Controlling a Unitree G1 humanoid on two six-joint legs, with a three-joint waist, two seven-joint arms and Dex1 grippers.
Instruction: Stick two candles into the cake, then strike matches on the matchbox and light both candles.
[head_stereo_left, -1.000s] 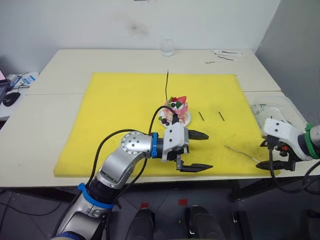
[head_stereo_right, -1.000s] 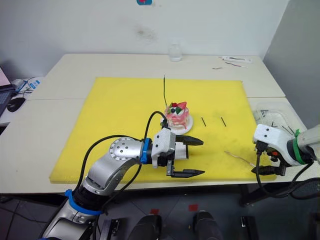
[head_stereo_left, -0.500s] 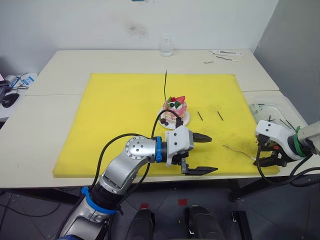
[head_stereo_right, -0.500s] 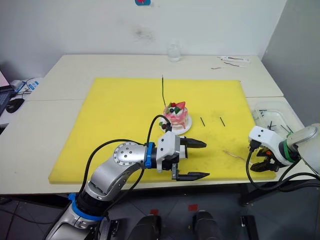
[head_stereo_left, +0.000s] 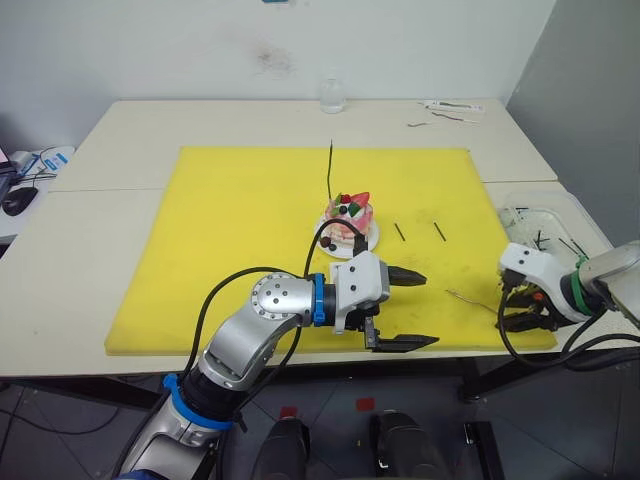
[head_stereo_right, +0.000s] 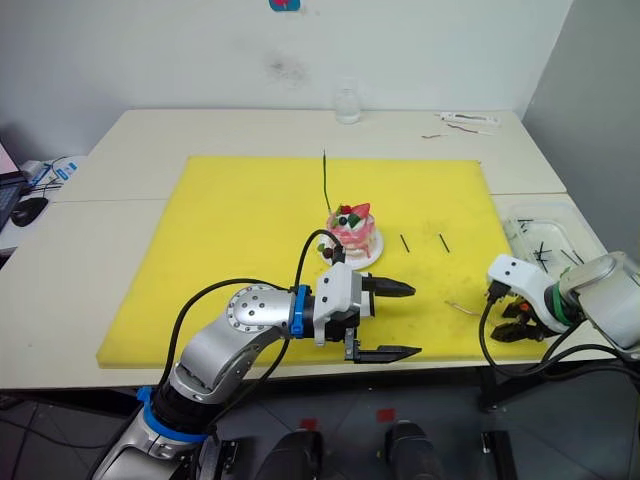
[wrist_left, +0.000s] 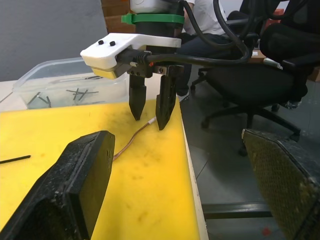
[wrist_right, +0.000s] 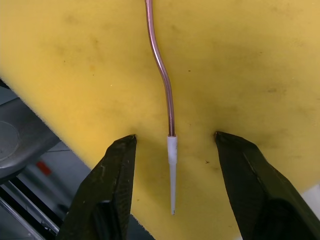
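Note:
The pink-and-white cake (head_stereo_left: 350, 222) sits on its small plate mid-mat, with the greenish candle (head_stereo_left: 330, 170) standing upright in it. The tan candle (head_stereo_left: 470, 298) lies flat near the mat's front right edge. My right gripper (head_stereo_left: 515, 312) is open and points down, its fingers (wrist_right: 120, 165) on either side of the candle's white end (wrist_right: 172, 150), not touching it. My left gripper (head_stereo_left: 428, 310) is wide open, level, in front of the cake, holding nothing. Two short dark matches (head_stereo_left: 400, 231) lie right of the cake. The matchbox is out of view.
A yellow mat (head_stereo_left: 230, 230) covers the table's centre. A clear plastic tub (head_stereo_left: 545, 225) holding several dark sticks stands off the mat at the right. A small glass (head_stereo_left: 331, 95) stands at the back edge. An office chair (wrist_left: 250, 75) is beyond the table's right side.
My right gripper has moved left from beyond the mat's corner and now straddles the tan candle's end. The left gripper has shifted slightly right and stays open.

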